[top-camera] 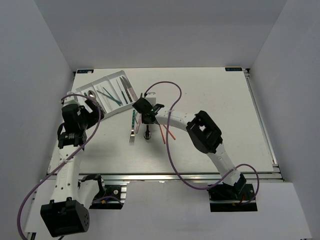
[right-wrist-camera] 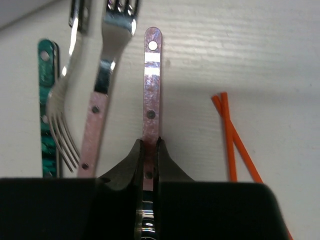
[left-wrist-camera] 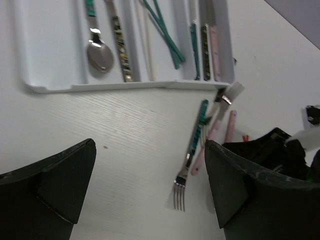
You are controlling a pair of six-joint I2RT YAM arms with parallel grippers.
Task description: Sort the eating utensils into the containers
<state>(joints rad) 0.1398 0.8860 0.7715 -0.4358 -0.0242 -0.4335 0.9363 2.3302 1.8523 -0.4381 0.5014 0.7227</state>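
White surface (top-camera: 210, 100), pretty plain: right fingers (right-wrist-camera: 122, 167) are clamped on a pink-handled utensil (right-wrist-camera: 152, 85) beside the orange chopsticks (right-wrist-camera: 231, 135), left fingers (left-wrist-camera: 55, 175) gaping wide near the tray (left-wrist-camera: 125, 86).

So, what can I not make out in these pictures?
Right wrist view: the working end of the pink-handled utensil is hidden beneath the right gripper, so its kind is unknown.
Left wrist view: the tray has its far end cut off by the top edge.
Top view: part of the tray is hidden by the left gripper.
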